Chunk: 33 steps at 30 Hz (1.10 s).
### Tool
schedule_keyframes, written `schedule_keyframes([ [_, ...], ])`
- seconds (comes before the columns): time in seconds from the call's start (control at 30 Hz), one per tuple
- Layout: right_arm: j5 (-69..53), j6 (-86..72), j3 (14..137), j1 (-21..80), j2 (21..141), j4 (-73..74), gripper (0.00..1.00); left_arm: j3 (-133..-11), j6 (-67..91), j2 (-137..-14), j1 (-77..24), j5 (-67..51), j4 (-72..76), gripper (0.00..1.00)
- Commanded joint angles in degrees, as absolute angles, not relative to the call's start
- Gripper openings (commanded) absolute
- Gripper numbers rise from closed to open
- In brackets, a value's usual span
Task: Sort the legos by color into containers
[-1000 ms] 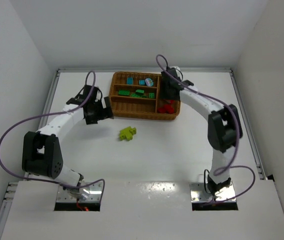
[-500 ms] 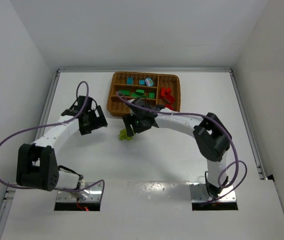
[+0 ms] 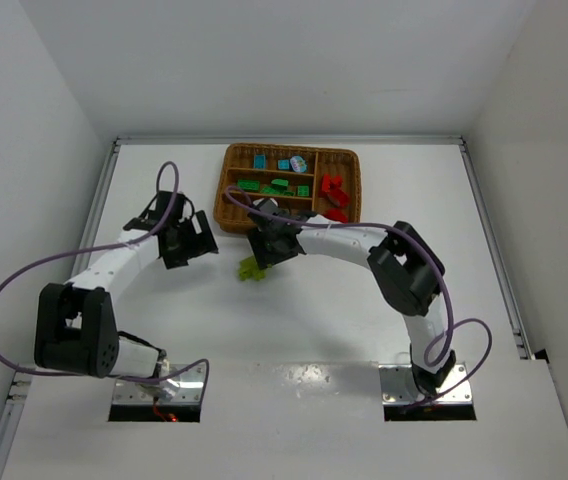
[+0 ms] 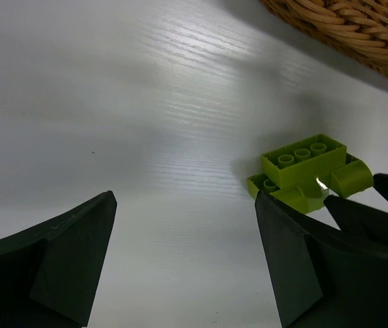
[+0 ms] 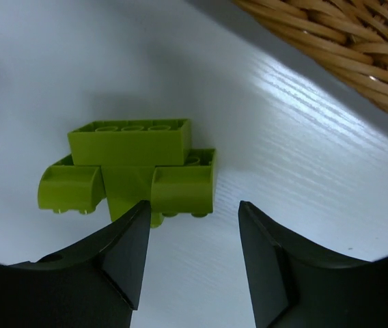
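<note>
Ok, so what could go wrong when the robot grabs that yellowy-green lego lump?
The lime lego clump sits off to one side of the open right gripper, so a finger might land on it and shove it instead of gripping. It looks like several bricks stuck together, so a pinch on one corner might split it. The open left gripper is nearby, aimed at bare table beside the same clump, so the two grippers might bump.

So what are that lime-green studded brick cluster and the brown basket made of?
The lime-green studded brick cluster looks like moulded plastic, smooth with a sheen on its rounded corners. The brown basket appears woven wicker or rattan: interlaced strands show along its rim.
</note>
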<state>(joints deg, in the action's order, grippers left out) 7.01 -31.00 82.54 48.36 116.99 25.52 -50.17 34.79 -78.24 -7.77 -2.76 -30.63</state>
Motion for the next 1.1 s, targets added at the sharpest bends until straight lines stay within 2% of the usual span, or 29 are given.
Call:
schedule_keyframes([
  [0.0, 9.93, -30.06, 85.43, 48.43, 118.12, 23.65, 0.54, -50.89, 33.49, -79.62, -7.12, -5.97, -29.62, 0.89],
  [0.2, 9.32, -29.53, 87.19, 48.43, 120.15, 22.94, 0.45, -52.64, 31.21, -81.3, -7.12, -14.32, -30.23, 0.85],
  [0.3, 9.32, -29.53, 86.31, 48.43, 120.15, 21.37, 0.36, -53.26, 29.53, -82.7, -8.26, -16.08, -31.64, 0.85],
  [0.33, 9.32, -29.53, 85.61, 48.43, 119.54, 20.84, 0.29, -53.26, 28.84, -83.4, -9.91, -16.78, -32.25, 0.85],
  [0.47, 8.09, -29.0, 84.99, 48.43, 118.92, 19.69, 0.16, -53.26, 28.3, -84.99, -13.71, -17.31, -32.26, 0.85],
  [0.87, 8.61, -29.0, 84.46, 48.43, 118.92, 20.21, 0.16, -52.73, 33.93, -88.68, -17.04, -14.24, -26.46, 0.85],
  [1.07, 8.09, -29.0, 84.46, 48.43, 118.92, 20.21, 0.16, -51.68, 35.33, -90.0, -17.67, -13.1, -23.3, 0.8],
])
